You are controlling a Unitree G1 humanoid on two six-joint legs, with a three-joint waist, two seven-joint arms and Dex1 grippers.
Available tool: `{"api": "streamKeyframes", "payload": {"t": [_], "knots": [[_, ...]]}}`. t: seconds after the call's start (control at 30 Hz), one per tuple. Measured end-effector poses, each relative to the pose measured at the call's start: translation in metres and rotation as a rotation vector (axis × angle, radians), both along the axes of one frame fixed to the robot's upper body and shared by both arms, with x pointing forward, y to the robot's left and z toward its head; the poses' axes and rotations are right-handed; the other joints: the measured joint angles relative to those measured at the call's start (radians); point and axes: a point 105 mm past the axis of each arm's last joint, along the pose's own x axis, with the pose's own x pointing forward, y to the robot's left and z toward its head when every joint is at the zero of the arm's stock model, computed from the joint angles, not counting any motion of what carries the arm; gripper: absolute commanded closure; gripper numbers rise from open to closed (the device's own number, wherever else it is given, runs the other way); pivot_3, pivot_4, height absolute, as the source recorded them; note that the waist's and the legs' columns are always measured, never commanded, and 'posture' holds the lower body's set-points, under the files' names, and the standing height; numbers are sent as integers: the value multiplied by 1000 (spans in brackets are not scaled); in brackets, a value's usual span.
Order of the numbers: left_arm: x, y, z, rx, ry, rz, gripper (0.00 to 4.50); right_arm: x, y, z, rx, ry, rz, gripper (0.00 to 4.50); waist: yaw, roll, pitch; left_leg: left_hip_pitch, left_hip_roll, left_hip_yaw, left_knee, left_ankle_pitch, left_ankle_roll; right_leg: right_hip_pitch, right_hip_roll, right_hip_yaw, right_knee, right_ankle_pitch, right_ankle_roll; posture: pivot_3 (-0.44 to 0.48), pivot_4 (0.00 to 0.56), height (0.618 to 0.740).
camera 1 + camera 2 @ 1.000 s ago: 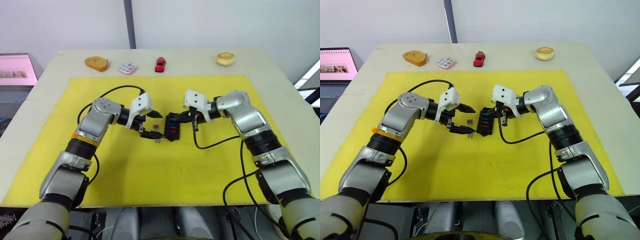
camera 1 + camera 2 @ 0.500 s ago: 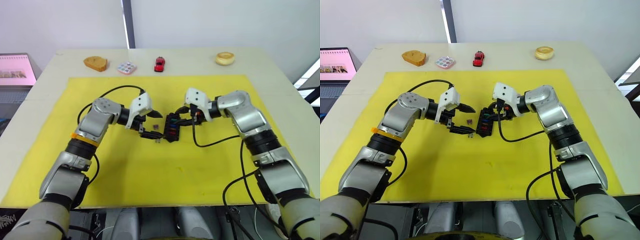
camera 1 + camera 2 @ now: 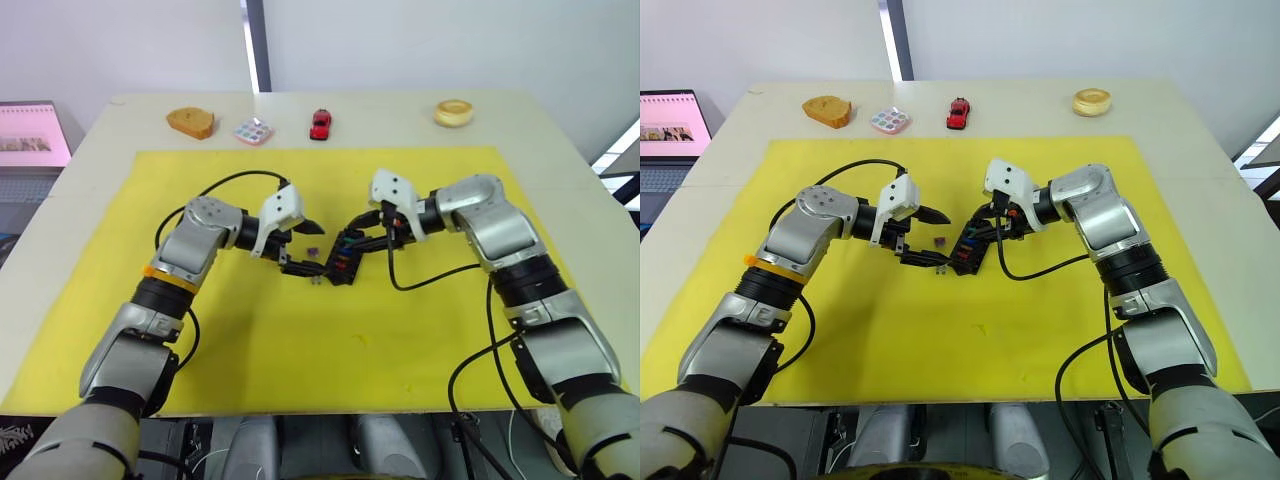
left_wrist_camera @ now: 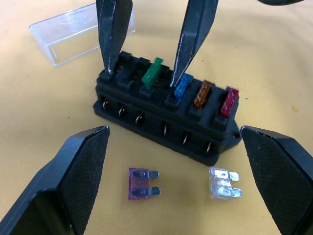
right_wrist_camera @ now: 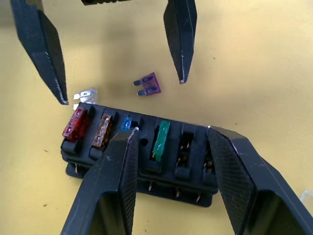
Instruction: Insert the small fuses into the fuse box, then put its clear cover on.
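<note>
Fuse box point(image 4: 166, 115) has turned clockwise since a second ago, right gripper's point(image 5: 168, 186) fingers straddling the green fuse point(image 5: 161, 139), apparently not clamped. Left gripper point(image 4: 171, 181) spread wide around purple point(image 4: 143, 183) and clear-grey point(image 4: 223, 182) fuses on the yellow mat point(image 3: 300, 340); glassy clear cover point(image 4: 73, 34) lies nearby.

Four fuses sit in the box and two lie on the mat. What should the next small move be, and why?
Probably the left end effector should close on the purple fuse. It is open, with that fuse and the clear fuse loose on the mat between its fingers, beside the fuse box. The right end effector straddles the box around the green fuse, and empty slots remain.
</note>
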Motion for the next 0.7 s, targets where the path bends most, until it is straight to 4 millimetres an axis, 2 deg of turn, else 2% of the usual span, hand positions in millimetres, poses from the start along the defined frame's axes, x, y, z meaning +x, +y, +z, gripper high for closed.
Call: {"api": "streamKeyframes", "payload": {"t": [0.2, 0.3, 0.4, 0.53, 0.7], "knots": [[0, 0, 0, 0, -2, 2, 0, 2, -1, 13, 24, -35, -10, 2130, 0, 0, 0, 0, 0, 0, 0, 0, 0, 0, 0, 0, 0, 0, 0, 0, 150, 740], [0, 0, 0, 0, -2, 2, 0, 2, -1, 14, 30, -32, -14, 2996, 0, 0, 0, 0, 0, 0, 0, 0, 0, 0, 0, 0, 0, 0, 0, 0, 150, 740], [0, 0, 0, 0, -3, 2, 0, 0, 0, 18, 42, -37, -12, 4474, 0, 0, 0, 0, 0, 0, 0, 0, 0, 0, 0, 0, 0, 0, 0, 0, 150, 740], [0, 0, 0, 1, -3, 2, 0, -4, 3, 23, 61, -53, -2, 4474, 0, 0, 0, 0, 0, 0, 0, 0, 0, 0, 0, 0, 0, 0, 0, 0, 150, 740], [0, 0, 0, 2, -4, 2, 0, -9, 1, 9, 69, -3, -19, 4474, 0, 0, 0, 0, 0, 0, 0, 0, 0, 0, 0, 0, 0, 0, 0, 0, 150, 740]]}}
